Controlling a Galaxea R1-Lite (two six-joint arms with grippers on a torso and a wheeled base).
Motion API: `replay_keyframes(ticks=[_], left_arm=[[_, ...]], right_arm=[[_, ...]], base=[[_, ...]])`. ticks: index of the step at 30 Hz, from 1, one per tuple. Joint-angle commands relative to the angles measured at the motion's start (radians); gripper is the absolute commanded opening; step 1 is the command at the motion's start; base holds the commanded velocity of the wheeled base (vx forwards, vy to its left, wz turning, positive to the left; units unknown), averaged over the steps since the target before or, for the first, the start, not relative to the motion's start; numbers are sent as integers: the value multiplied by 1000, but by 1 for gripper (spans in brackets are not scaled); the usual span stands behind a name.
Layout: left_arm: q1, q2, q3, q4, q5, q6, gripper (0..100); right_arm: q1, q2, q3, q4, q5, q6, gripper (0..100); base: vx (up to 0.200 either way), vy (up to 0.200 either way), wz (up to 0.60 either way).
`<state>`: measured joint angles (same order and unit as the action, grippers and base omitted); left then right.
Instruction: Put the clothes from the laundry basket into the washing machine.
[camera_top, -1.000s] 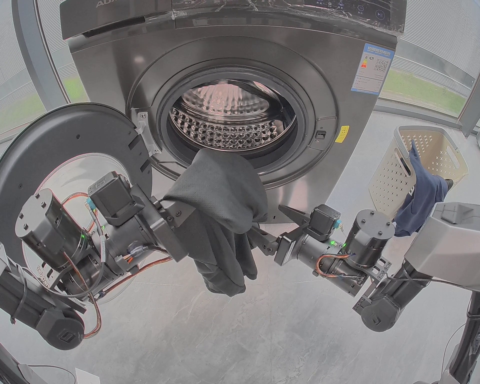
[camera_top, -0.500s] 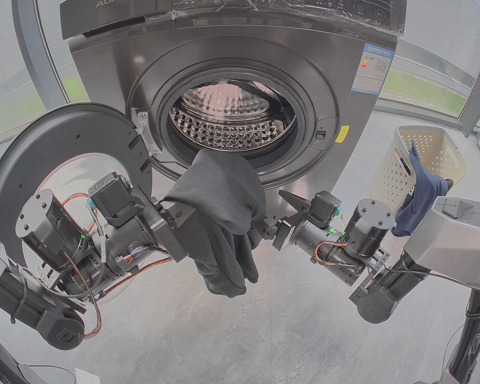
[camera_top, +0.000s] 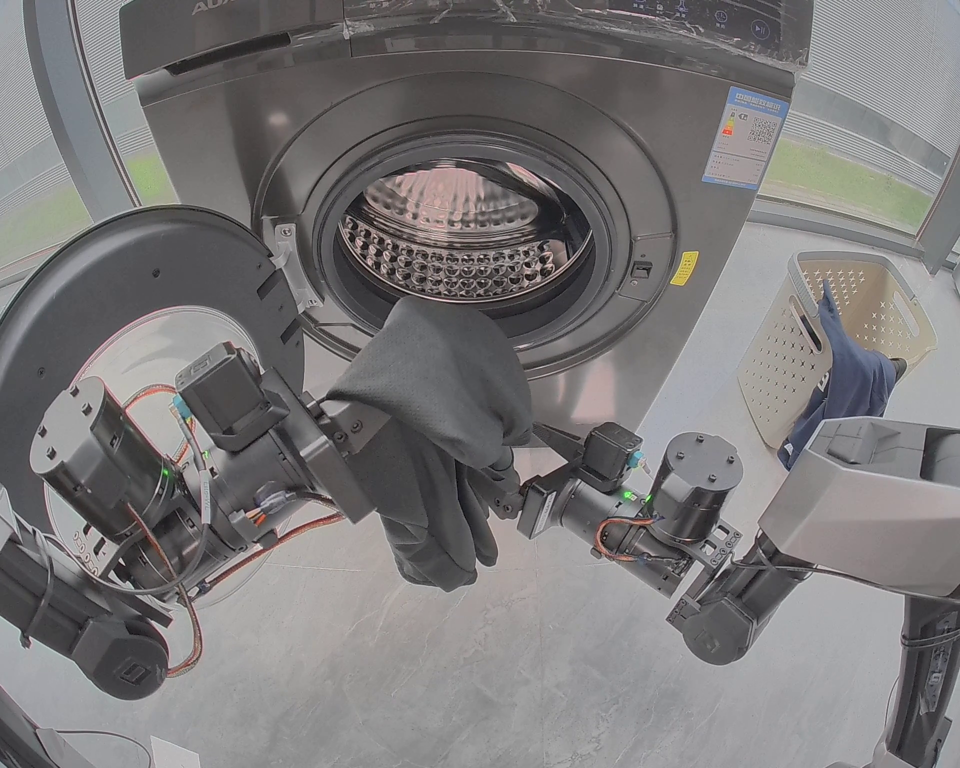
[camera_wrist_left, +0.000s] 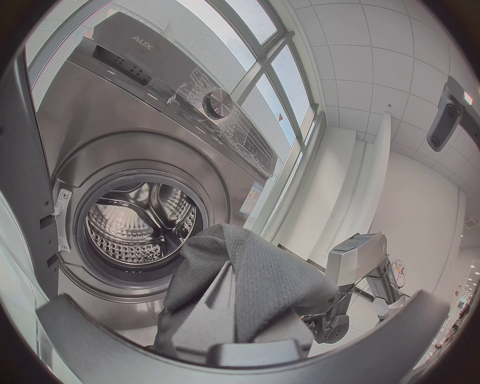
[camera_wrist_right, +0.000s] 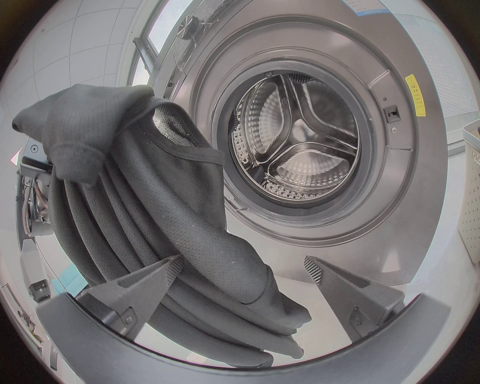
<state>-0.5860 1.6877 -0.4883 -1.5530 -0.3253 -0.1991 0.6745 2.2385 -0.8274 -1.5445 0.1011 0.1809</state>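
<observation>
A dark grey mesh garment (camera_top: 440, 400) hangs over my left gripper (camera_top: 395, 425), which is shut on it just below the washing machine's open drum (camera_top: 455, 235). The cloth (camera_wrist_left: 260, 280) covers most of that gripper's fingers (camera_wrist_left: 210, 310). My right gripper (camera_top: 500, 488) is open and sits against the right side of the hanging folds. In the right wrist view the garment (camera_wrist_right: 165, 200) lies across one finger (camera_wrist_right: 145, 285), while the other finger (camera_wrist_right: 345, 292) is bare. A blue garment (camera_top: 850, 385) hangs over the rim of the white laundry basket (camera_top: 880, 300) at the right.
The machine's round door (camera_top: 130, 290) stands swung open on the left, behind my left arm. The basket sits on the grey floor (camera_top: 560, 660) beside the machine's right side. Open floor lies in front of the machine.
My right arm has moved left and slightly down, bringing its open gripper up against the hanging garment. The garment's lower folds have shifted left. The left arm has stayed put.
</observation>
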Motion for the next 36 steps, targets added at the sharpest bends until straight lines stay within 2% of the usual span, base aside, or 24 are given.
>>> replay_keyframes(ticks=[1, 4, 5, 10, 16, 18, 19, 21, 24, 27, 33, 36], left_arm=[[0, 0, 2, -1, 0, 0, 0], [0, 0, 2, -1, 0, -2, 0], [0, 1, 2, -1, 0, -2, 0], [0, 1, 2, -1, 0, -2, 0], [12, 3, -3, 1, 2, -3, 0], [46, 3, -7, 1, 2, -5, 0], [48, 3, -9, 1, 2, -6, 0], [69, 3, -21, 1, 2, -22, 0], [80, -2, -27, 1, 6, -39, 0], [89, -3, -30, 1, 34, -49, 0], [89, 1, -29, 1, 49, -51, 0], [87, 1, -13, 1, 49, -68, 0]], right_arm=[[2, 47, -45, 0, 0, 2, 100], [2, 52, -75, -2, -3, 3, 100], [4, 50, -79, -2, -3, 3, 0], [-7, 23, -78, -2, -4, 6, 0], [-49, -89, -2, -2, -11, 9, 0], [-76, -163, 50, 0, -44, 19, 0], [-79, -171, 56, 0, -47, 22, 0], [-90, -249, 114, 0, -64, 46, 0], [-90, -323, 163, 1, -70, 51, 0], [-90, -416, 211, 3, -93, 51, 0], [-119, -439, 205, 3, -115, 49, 0], [-125, -441, 206, 3, -113, 51, 0]], base=[[0, 0, 0], [0, 0, 0], [0, 0, 0], [0, 0, 0], [0, 0, 0], [0, 0, 0], [0, 0, 0], [0, 0, 0], [0, 0, 0], [0, 0, 0], [0, 0, 0], [0, 0, 0]])
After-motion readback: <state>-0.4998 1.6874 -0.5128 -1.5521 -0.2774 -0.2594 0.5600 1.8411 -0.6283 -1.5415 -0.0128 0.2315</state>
